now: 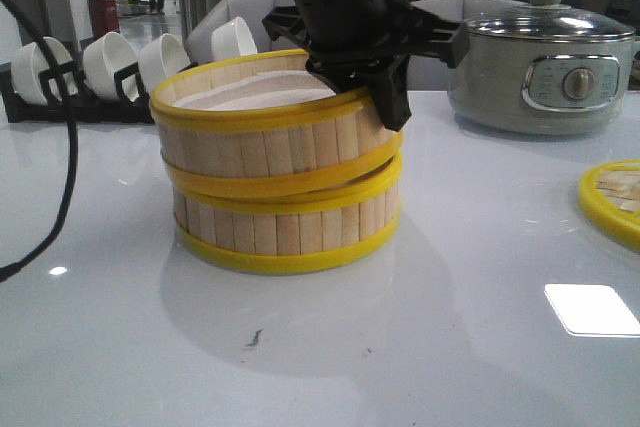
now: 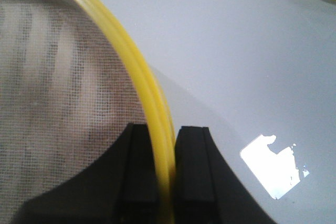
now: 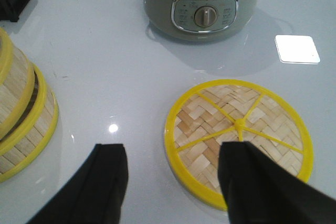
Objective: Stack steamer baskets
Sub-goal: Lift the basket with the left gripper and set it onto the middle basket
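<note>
1. Writing: none legible; electric pot (image 1: 545,65) panel markings too small to read.
2. Upper steamer basket (image 1: 270,117): tilted on lower steamer basket (image 1: 285,227), left of the pot; left gripper (image 2: 167,169) clamped on its yellow rim.
3. Woven lid (image 3: 239,140): flat on table (image 1: 450,327), in front of the pot; right gripper (image 3: 173,182) above it, jaws apart, empty.
4. White bowls (image 1: 110,62): racked, far left of the pot.

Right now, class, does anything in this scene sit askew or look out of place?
Yes. The upper steamer basket sits tilted on the lower basket, its right side higher, not seated flat. The left gripper is shut on its rim.
</note>
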Action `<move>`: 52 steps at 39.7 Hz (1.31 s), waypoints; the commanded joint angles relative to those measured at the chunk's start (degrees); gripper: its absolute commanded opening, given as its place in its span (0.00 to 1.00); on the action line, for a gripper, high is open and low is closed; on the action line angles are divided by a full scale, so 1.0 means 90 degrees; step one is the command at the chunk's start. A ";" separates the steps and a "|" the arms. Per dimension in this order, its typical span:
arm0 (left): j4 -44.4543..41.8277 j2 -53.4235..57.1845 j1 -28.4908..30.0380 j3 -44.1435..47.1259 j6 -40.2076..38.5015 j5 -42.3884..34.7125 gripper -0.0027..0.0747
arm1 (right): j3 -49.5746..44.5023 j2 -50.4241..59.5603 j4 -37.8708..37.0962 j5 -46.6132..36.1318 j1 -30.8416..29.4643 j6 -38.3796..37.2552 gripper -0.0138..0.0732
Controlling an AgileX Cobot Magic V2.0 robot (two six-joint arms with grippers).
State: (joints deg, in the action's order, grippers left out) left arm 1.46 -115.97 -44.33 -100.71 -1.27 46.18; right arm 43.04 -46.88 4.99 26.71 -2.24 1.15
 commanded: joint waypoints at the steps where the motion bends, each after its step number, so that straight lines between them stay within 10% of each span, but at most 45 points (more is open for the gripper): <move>1: -0.0051 0.0332 -0.0043 -0.0239 0.0016 -0.0361 0.15 | 0.0239 0.0022 -0.0003 -0.0488 -0.0026 0.0001 0.73; 43: -0.0049 0.0138 -0.0043 -0.0239 0.0016 -0.0591 0.14 | 0.0239 0.0022 -0.0003 -0.0541 -0.0026 0.0001 0.73; 52: -0.0049 0.0138 -0.0043 -0.0266 0.0016 -0.0419 0.28 | 0.0239 0.0022 -0.0003 -0.0541 -0.0026 0.0001 0.73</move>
State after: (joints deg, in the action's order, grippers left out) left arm 1.09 -117.98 -44.33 -100.98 -1.27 45.14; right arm 43.04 -46.88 5.01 26.71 -2.24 1.11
